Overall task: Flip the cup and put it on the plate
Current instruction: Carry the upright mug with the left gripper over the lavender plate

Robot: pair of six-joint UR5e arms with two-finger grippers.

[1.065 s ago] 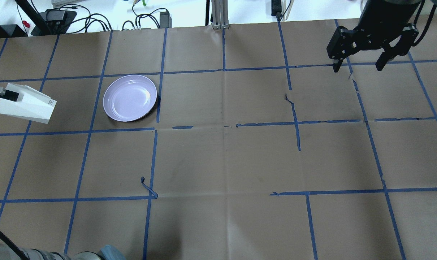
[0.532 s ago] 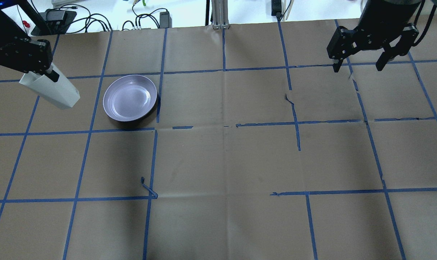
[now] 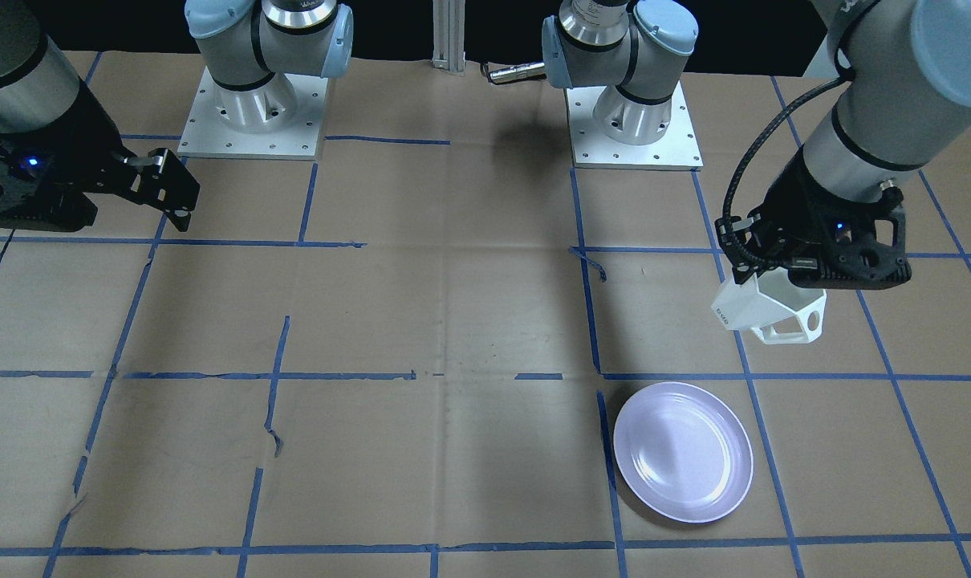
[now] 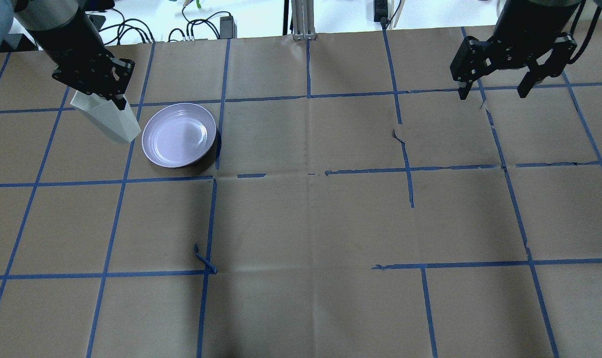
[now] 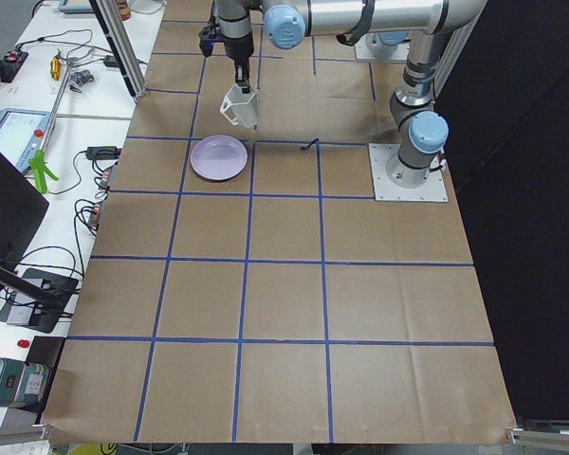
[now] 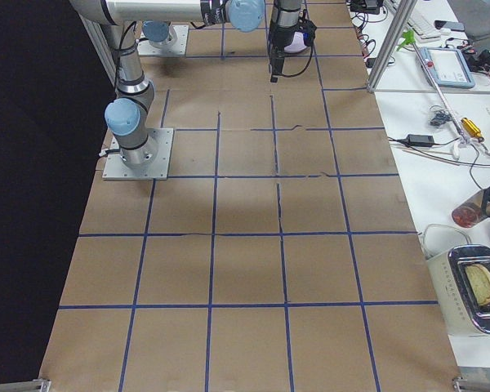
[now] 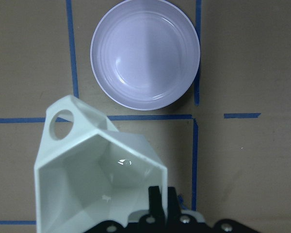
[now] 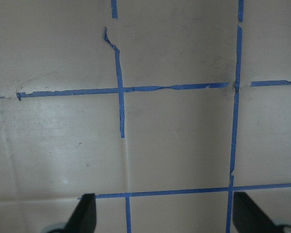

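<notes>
My left gripper [image 4: 116, 101] is shut on the rim wall of the white faceted cup [image 4: 108, 121] and holds it in the air just left of the lavender plate [image 4: 179, 134]. The cup hangs tilted, narrow base down. In the left wrist view I look into the cup's open mouth [image 7: 94, 179], its handle at upper left, with the plate [image 7: 145, 53] beyond it on the table. In the front view the cup [image 3: 762, 309] hangs under the left gripper [image 3: 781, 279], short of the plate [image 3: 682, 461]. My right gripper [image 4: 492, 92] is open and empty, far right.
Brown paper with a blue tape grid covers the table [image 4: 311, 219]. A curled loose end of tape [image 4: 205, 258] sticks up from the paper. Cables and power bricks [image 4: 201, 27] lie beyond the far edge. The two arm bases [image 3: 249, 96] stand on the robot's side.
My left arm has carried the cup from the far left edge towards the plate. The cup has turned with the gripper as it hangs. The right arm has not moved.
</notes>
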